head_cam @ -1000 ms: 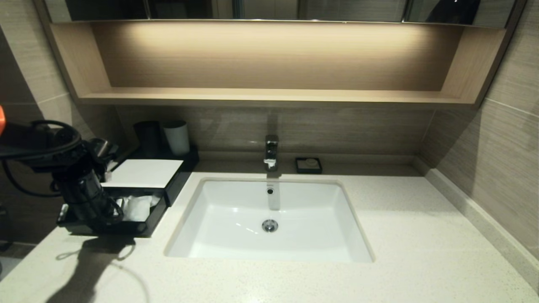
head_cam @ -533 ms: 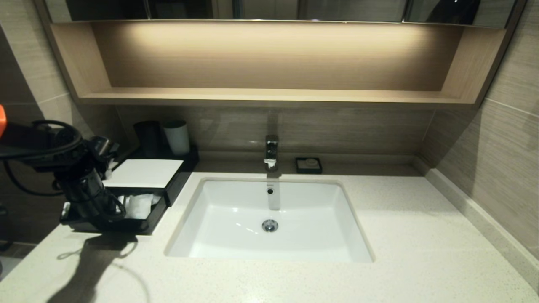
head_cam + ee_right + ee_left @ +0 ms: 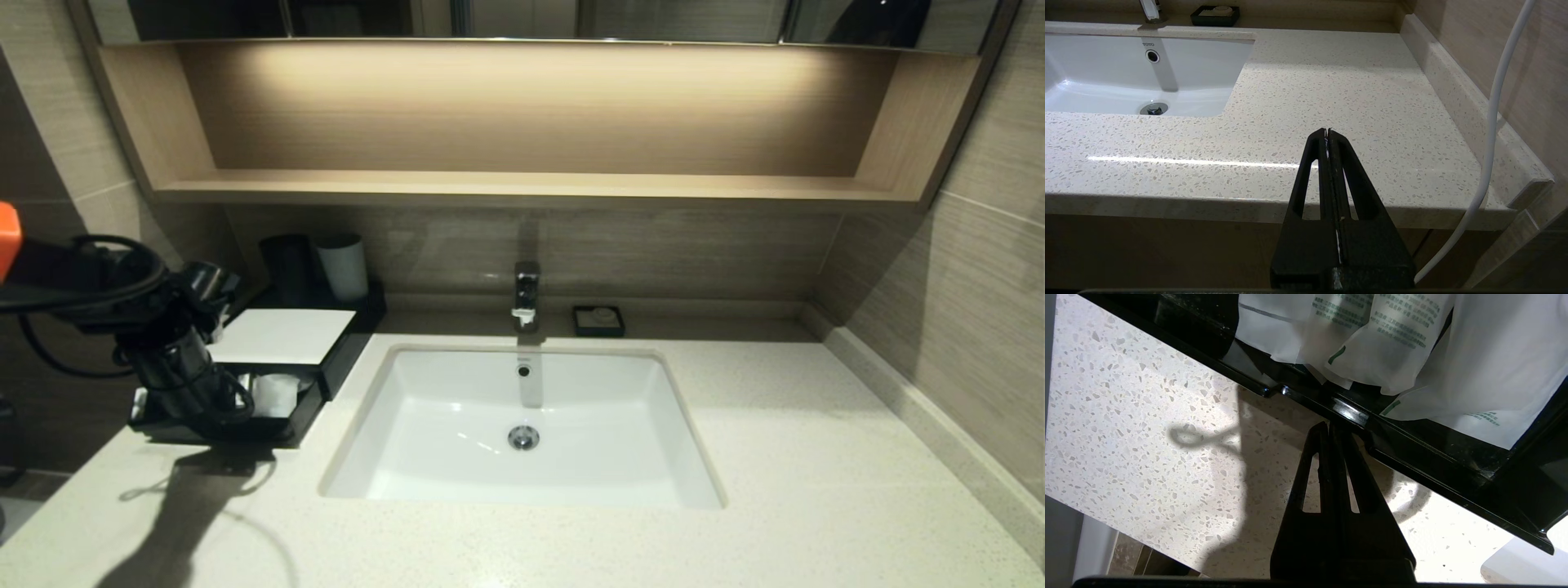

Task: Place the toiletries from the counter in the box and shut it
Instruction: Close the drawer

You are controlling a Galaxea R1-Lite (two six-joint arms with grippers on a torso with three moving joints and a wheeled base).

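A black box with a white top (image 3: 282,335) stands on the counter left of the sink. Its black drawer (image 3: 304,408) sticks out toward me and holds white toiletry sachets (image 3: 273,394). The sachets also show in the left wrist view (image 3: 1412,343), lying inside the drawer. My left gripper (image 3: 233,423) is shut and empty. Its tips (image 3: 1329,426) touch the drawer's front rim (image 3: 1355,414) from the outside. My right gripper (image 3: 1327,131) is shut and empty, held off the counter's front edge at the right, out of the head view.
A white sink (image 3: 457,490) with a faucet (image 3: 526,294) fills the middle of the speckled counter (image 3: 816,457). A black soap dish (image 3: 598,320) sits behind it. A black cup (image 3: 286,265) and a white cup (image 3: 343,265) stand behind the box. A white cable (image 3: 1490,143) hangs near the right wall.
The drawer has slid back into the box, showing less of the sachets. My left gripper has moved toward the wall with the drawer front.
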